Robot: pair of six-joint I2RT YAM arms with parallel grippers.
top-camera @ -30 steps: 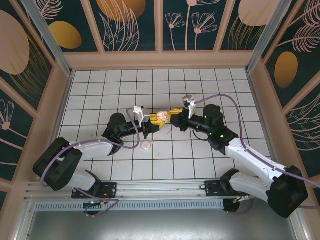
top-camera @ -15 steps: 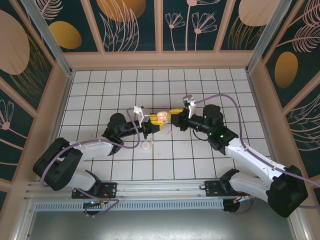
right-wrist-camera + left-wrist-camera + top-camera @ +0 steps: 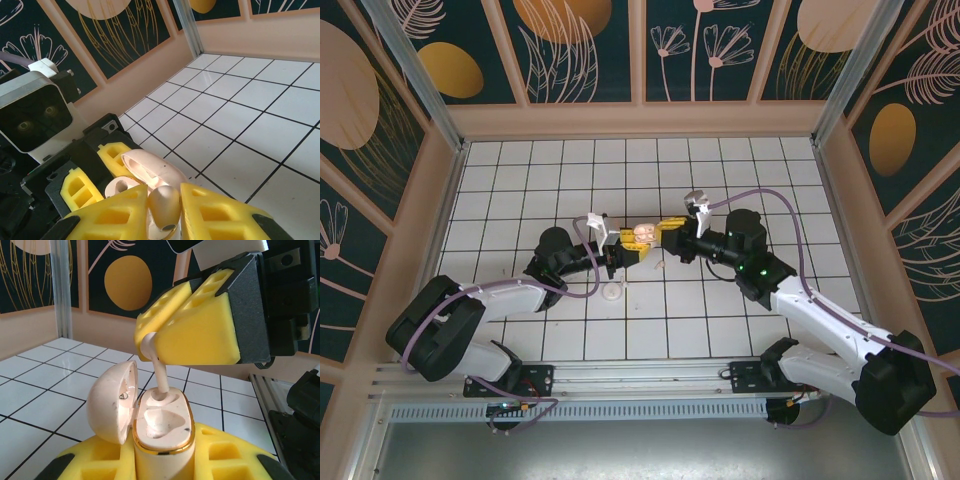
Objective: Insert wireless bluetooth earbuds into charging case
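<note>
Charging case [image 3: 160, 437] and one earbud [image 3: 159, 374] meet above the middle of the white grid table [image 3: 720, 170]. We see the left gripper [image 3: 625, 246] clamped on the upright case, whose lid [image 3: 112, 402] hangs open. The right gripper [image 3: 667, 226] pinches the earbud's head between yellow fingers [image 3: 192, 335], stem pointing down into the case's far pocket. A small white disc [image 3: 611, 292] and a tinier pale piece [image 3: 660, 266] lie on the tiles nearby.
</note>
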